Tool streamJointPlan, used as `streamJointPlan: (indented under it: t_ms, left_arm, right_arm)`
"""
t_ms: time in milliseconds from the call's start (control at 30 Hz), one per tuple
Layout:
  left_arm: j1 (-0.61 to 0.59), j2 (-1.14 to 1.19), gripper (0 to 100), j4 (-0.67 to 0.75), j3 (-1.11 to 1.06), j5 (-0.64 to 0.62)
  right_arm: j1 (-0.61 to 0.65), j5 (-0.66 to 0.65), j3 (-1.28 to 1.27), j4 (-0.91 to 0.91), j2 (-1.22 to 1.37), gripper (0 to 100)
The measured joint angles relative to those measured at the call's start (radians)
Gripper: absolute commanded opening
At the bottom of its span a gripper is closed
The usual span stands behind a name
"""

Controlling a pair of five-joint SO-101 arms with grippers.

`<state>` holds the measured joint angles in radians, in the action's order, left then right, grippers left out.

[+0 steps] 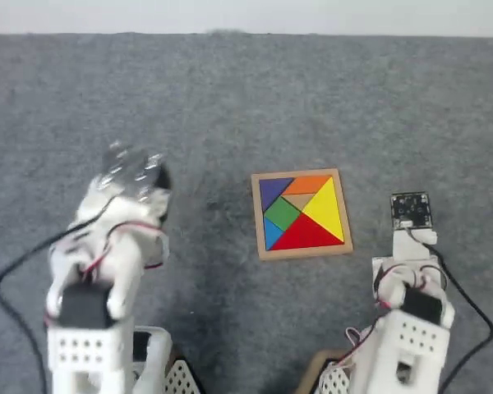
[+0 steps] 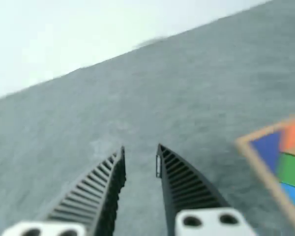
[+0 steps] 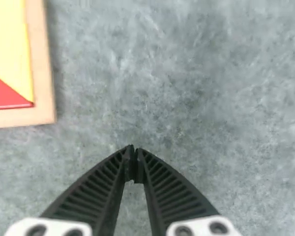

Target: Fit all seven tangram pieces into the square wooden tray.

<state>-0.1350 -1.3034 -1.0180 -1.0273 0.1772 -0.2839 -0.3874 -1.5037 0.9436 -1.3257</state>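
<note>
The square wooden tray [image 1: 260,222] lies in the middle of the grey mat. Inside it sit the coloured pieces: purple, orange, tan, green, blue, yellow [image 1: 327,210] and red [image 1: 306,235], fitted flush. Its corner with blue, green and orange shows in the left wrist view [image 2: 258,156], and its edge with yellow and red in the right wrist view [image 3: 42,73]. My left gripper [image 2: 140,155] hangs above bare mat left of the tray, open a little with nothing between the fingers. Shut and empty, my right gripper [image 3: 132,150] rests over the mat right of the tray.
The grey mat [image 1: 230,107] covers the whole table up to a pale wall at the back. Both arm bases stand at the near edge, the left arm [image 1: 107,254] and the right arm [image 1: 411,287], with cables trailing beside them.
</note>
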Motion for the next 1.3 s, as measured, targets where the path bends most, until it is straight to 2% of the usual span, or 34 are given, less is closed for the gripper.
streamJointPlan:
  t_ms: [133,267,400,667,933,1133,1300]
  left_arm:
    - [-0.129,-0.189,10,0.0,-0.176,0.0]
    - [-0.167,-0.353,10,0.0,-0.334,0.0]
    - [-0.167,-0.482,10,0.0,-0.483,0.0]
    - [-0.169,-0.496,10,0.0,-0.657,-0.003]
    - [-0.176,-0.496,10,-0.003,-0.664,-0.003]
    - [-0.176,-0.496,10,-0.201,-0.664,-0.003]
    - [-0.176,-0.496,10,-0.239,-0.664,-0.005]
  right_arm:
    - [0.064,0.0,-0.002,0.178,-0.244,0.8]
    - [0.112,-0.002,-0.031,0.308,-0.474,0.8]
    - [0.118,-0.031,-0.121,0.304,-0.46,0.8]
    - [0.123,-0.043,-0.161,0.285,-0.471,0.8]
    - [0.123,-0.043,-0.161,0.285,-0.471,0.8]
    - [0.123,-0.043,-0.161,0.285,-0.471,0.8]
    - [0.123,-0.043,-0.161,0.285,-0.471,0.9]
